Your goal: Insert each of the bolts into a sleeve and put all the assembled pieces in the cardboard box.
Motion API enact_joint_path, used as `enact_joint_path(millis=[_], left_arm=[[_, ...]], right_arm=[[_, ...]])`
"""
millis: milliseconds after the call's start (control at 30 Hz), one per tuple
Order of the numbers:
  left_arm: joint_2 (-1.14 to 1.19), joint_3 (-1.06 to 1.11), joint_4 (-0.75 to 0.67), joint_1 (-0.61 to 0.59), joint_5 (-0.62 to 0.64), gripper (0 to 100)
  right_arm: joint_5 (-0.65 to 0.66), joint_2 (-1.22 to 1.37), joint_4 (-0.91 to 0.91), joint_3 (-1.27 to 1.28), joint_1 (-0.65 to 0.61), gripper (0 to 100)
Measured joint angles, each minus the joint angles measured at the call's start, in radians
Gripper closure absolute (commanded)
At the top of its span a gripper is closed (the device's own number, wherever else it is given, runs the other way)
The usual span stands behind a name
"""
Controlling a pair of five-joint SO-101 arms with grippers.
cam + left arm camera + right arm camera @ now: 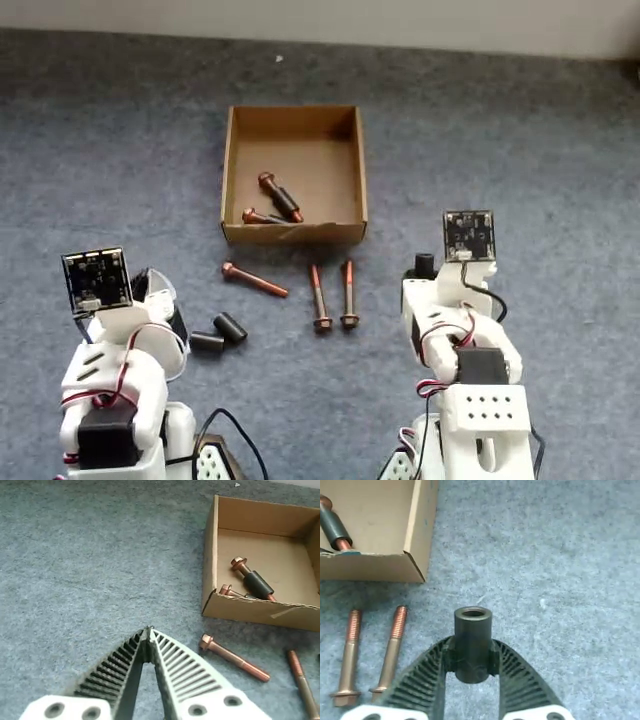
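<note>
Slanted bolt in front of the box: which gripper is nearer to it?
Left. The left gripper sits shut close beside the slanted bolt; the right gripper, holding a sleeve, is beyond the two parallel bolts.

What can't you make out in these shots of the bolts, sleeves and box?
Second bolt: left wrist view, box front wall hides its shaft; sleeve unconfirmed.
Sleeved bolt: right wrist view, cut off by the frame edge.
Loose bolt: left wrist view, head end cut off by the edge.
Held sleeve: right wrist view, right gripper covers its sides.
</note>
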Motion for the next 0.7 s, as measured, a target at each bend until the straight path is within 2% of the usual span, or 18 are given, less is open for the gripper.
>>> enact_joint_path(millis=[167, 400, 533, 700], left_arm=[[0.000, -0.006, 0.000, 0.057, 0.048, 99], [0.017, -0.120, 0.002, 0.124, 0.101, 99], [0.172, -0.222, 0.002, 0.157, 0.107, 99], [0.466, -0.382, 0.060, 0.216, 0.180, 99]], right_arm=[[0.000, 0.000, 0.000, 0.018, 0.000, 99.3], [0.000, 0.000, 0.000, 0.018, 0.000, 99.3], [0.000, 0.000, 0.000, 0.018, 0.000, 99.3], [0.000, 0.000, 0.000, 0.018, 0.000, 99.3]])
